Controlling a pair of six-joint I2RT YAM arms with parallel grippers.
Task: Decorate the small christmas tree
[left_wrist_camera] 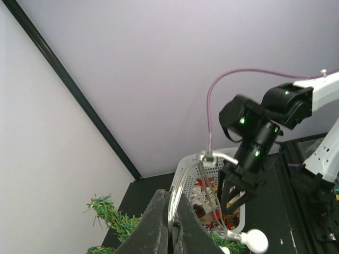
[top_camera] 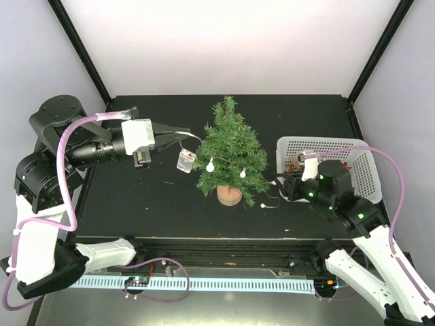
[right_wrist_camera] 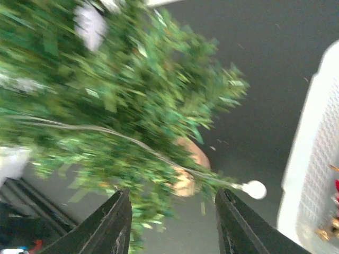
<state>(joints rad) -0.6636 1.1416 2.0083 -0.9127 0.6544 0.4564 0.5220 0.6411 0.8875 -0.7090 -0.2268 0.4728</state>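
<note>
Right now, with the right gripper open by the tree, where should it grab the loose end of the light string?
Pinch the thin wire just behind the end bulb, coming from the basket side with the right gripper across the wire. The bulb is round and likely to slip, and the wire sticks out past the small christmas tree there.

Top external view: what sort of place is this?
Likely a lab robot cell: plain white walls with black corner posts, a black table, and a left arm and right arm bolted at its near edge.
</note>
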